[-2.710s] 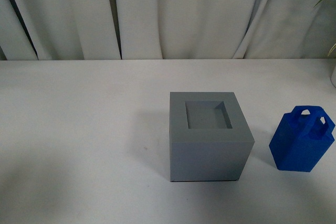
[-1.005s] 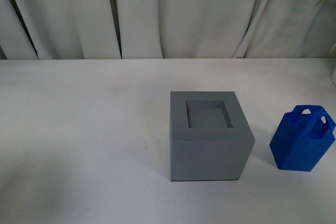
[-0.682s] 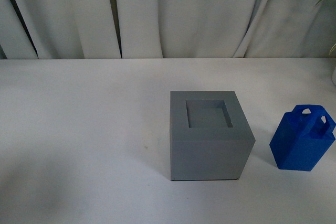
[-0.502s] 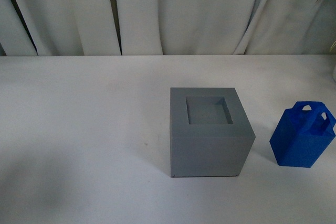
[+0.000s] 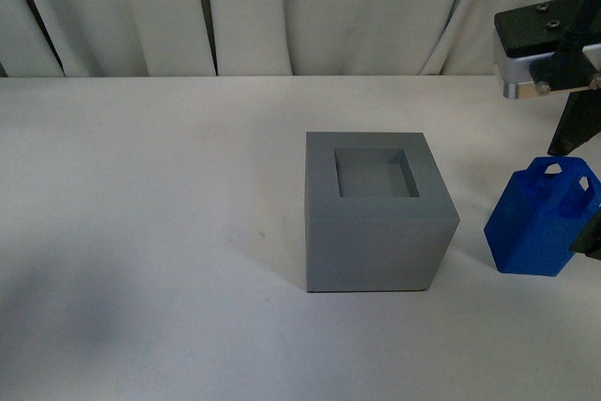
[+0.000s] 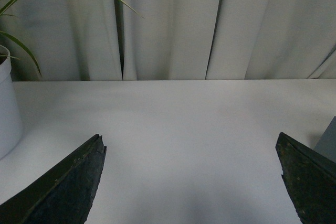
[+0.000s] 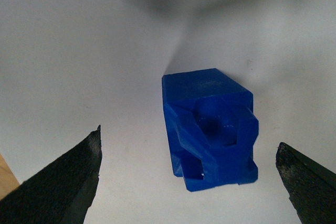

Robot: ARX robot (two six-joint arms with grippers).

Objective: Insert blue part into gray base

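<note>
The bright blue matte plastic block with arched loop handles (image 5: pixel 540 227) stands upright on the white tabletop (image 5: pixel 141 232), to the right of the matte gray cube with its square top recess (image 5: pixel 376 232) and apart from it. My right gripper (image 7: pixel 188 138) hovers above it, jaws spread wide and empty. My left gripper (image 6: pixel 189 137) is equally wide, off to the side. The block sits skewed to my jaws, so I judge closing on its corners could twist or tip it. Open table surrounds it; only the cube stands near.

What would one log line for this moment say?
right gripper: open, above blue part, no contact | left gripper: open, holding nothing | blue part: upright, beside gray base, apart | gray base recess: empty
</note>
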